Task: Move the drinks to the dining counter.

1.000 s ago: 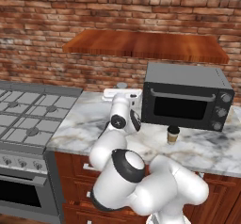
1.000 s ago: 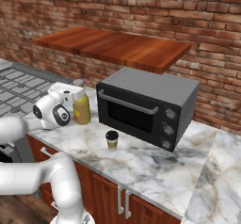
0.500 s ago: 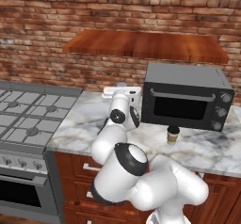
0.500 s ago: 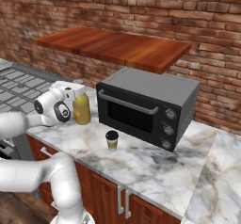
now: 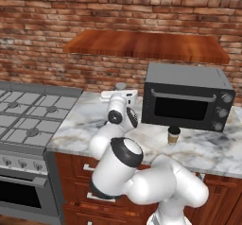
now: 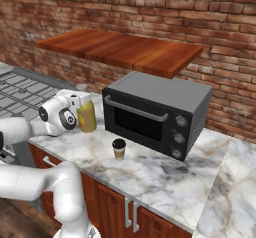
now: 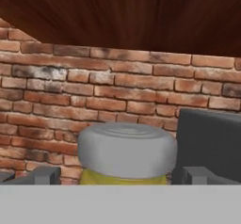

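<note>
The mustard-yellow bottle (image 6: 87, 118) with a grey cap (image 7: 126, 148) stands on the marble worktop (image 6: 165, 174) by the brick wall, left of the toaster oven. My gripper (image 7: 121, 176) is open, level with the bottle's top. One fingertip (image 7: 44, 175) is on each side of the cap, and neither touches it. From the left base my hand (image 5: 121, 96) covers the bottle, and just its cap peeks above. The small tan paper cup (image 6: 119, 149) with a black lid stands alone in front of the oven. The dining counter is out of view.
A black toaster oven (image 6: 155, 112) stands close to the bottle's right. A wooden shelf (image 5: 146, 44) hangs on the brick wall overhead. A gas stove (image 5: 28, 120) lies left of the worktop. Bare marble stretches in front of and right of the cup.
My hand has edged a little closer around the yellow bottle's top. The jaws stay wide, and the bottle and cup have not moved.
</note>
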Robot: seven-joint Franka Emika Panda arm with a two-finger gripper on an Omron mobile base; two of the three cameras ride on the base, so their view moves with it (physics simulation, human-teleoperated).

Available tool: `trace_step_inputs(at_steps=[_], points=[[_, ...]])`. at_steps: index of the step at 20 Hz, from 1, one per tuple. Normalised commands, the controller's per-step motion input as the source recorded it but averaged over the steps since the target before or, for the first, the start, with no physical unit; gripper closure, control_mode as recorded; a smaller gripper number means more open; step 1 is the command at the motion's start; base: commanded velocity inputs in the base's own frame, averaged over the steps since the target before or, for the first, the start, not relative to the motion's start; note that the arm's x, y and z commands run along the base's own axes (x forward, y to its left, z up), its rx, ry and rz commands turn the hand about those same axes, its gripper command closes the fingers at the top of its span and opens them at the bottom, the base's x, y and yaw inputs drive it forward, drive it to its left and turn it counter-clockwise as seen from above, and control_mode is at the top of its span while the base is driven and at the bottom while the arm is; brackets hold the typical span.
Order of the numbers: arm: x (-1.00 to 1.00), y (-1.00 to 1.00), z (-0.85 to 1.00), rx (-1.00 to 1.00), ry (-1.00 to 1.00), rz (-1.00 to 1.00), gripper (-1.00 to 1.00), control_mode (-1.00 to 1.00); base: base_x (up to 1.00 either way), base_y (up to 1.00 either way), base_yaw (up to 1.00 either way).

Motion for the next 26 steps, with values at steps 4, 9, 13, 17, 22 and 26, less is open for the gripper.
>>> trace_step_inputs(at_steps=[4, 9, 13, 17, 22, 26], points=[[0.24, 0.45, -0.34, 0.0, 0.0, 0.03, -1.0, -1.0, 0.0, 0.0, 0.0], [0.26, -0.02, -0.02, 0.0, -0.01, 0.05, -1.0, -1.0, 0.0, 0.0, 0.0], [0.02, -0.33, 0.0, -0.01, -0.04, 0.03, -1.0, -1.0, 0.0, 0.0, 0.0], [0.0, -0.26, -0.1, -0.08, -0.02, 0.04, 1.0, -1.0, 0.0, 0.0, 0.0], [-0.16, -0.02, 0.0, -0.11, -0.07, 0.01, 1.0, -1.0, 0.0, 0.0, 0.0], [-0.65, 0.17, 0.23, -0.02, 0.0, 0.0, 1.0, -1.0, 0.0, 0.0, 0.0]])
